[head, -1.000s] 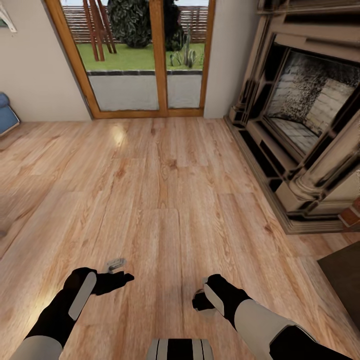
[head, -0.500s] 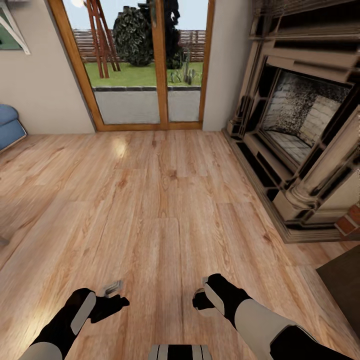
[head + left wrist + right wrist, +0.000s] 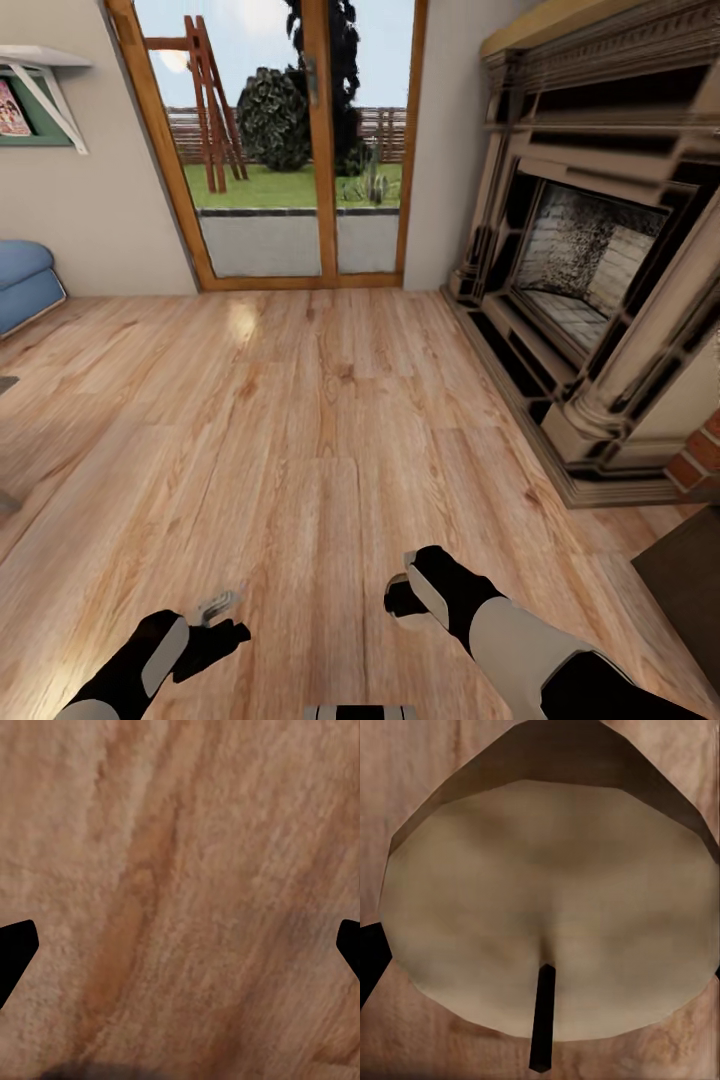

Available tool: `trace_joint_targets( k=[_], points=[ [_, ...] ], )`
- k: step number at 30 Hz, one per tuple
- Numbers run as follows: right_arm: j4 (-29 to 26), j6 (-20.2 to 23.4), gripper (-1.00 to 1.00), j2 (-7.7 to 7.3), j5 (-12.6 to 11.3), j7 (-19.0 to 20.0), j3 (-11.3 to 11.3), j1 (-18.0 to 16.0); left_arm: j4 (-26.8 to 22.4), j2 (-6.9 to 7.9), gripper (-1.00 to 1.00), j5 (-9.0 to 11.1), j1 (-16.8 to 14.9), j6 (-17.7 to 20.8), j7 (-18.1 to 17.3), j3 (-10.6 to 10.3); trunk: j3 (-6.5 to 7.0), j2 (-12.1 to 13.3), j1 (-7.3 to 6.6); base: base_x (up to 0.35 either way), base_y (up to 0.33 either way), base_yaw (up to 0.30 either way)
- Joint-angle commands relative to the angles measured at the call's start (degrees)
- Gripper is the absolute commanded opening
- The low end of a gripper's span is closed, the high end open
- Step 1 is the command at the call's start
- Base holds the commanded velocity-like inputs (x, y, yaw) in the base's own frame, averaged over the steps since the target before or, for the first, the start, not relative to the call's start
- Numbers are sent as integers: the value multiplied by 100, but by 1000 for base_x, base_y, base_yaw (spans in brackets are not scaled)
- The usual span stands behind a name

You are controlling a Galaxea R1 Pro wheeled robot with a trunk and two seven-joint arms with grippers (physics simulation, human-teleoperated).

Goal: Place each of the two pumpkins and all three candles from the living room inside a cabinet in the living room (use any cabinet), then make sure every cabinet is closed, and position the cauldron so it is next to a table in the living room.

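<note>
Right wrist view: a candle, wick up, is held close between the right gripper fingers, seemingly clamped at its rigid, light, smooth sides. At 7 o'clock in head view, the left gripper is spread wide over the floor.

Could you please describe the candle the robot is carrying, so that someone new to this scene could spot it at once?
Start at the stone fireplace on the right of the room, then drop down across the wooden floor to the right gripper near the picture's bottom. The candle sits between its fingers: a stubby tan-beige cylinder with a thin dark wick, the one pale round thing against black gripper and grained planks.
</note>
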Motion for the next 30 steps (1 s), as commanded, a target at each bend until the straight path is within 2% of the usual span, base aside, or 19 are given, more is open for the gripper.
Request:
trace_joint_targets(
  k=[1,9,18,23,30],
  points=[
    [-8,17,-100,-3,-90,-54,36,-1,104,-1,100,39,1,-62,13,9,27,0,-3,0,0,0],
    [-14,20,-100,3,-96,0,36,-1,532,7,100,39,5,-526,5,2,268,11,-24,0,0,0],
    [-230,28,-100,4,-83,499,75,-1,609,7,100,36,5,-642,5,2,481,23,-47,0,0,0],
    [-319,21,-100,3,-83,594,70,5,614,15,100,39,5,-649,5,2,593,29,-60,0,0,0],
    [-325,22,-100,-2,-89,601,59,5,613,15,100,38,5,-650,1,2,615,31,-62,0,0,0]
  ],
)
